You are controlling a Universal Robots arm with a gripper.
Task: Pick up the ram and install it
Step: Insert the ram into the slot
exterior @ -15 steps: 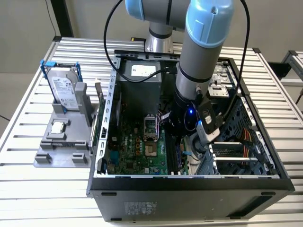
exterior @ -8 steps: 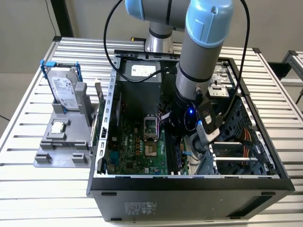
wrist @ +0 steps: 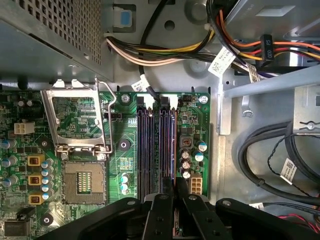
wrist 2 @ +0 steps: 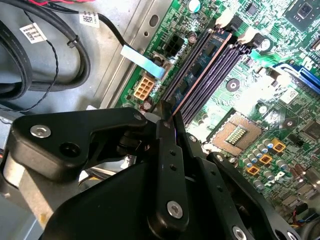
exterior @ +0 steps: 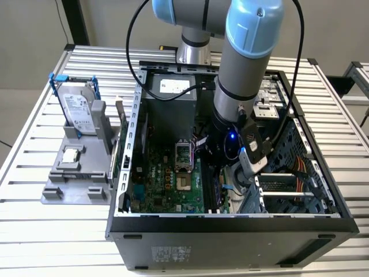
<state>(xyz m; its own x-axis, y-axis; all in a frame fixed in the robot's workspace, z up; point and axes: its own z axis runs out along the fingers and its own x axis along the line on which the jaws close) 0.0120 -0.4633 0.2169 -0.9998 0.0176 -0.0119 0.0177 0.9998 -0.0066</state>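
The ram (wrist 2: pixel 202 67), a thin dark stick with a coppery edge, stands on edge in the outermost of the long purple slots (wrist 2: pixel 220 75) on the green motherboard (wrist 2: pixel 280 105), running from the centre toward the upper right of the frame in the second wrist view. Its near end lies between the black fingertips of the gripper (wrist 2: pixel 169 111), whose jaws are drawn close together on the stick's upper edge; whether they are gripping it or only pressing on it cannot be told from here. In the first wrist view the same gripper (wrist: pixel 175 187) sits at the lower centre of the frame, just over the slot bank (wrist: pixel 156 145), with the open processor socket (wrist: pixel 82 182) to the lower left and a bundle of coloured cables (wrist: pixel 165 52) across the top. In the exterior view the arm (exterior: pixel 242 75) reaches down from the top centre into the open computer case (exterior: pixel 230 222), its wrist lit by a small blue light at the middle of the frame. At the left of that frame a silver hard drive (exterior: pixel 76 112) stands in a grey fixture (exterior: pixel 75 184) on the slatted table (exterior: pixel 34 231).

Judged from its build, the stick should be light and stiff but fragile: best held by its long bare edges, clear of the chips and contact row, and pushed straight down, never twisted.
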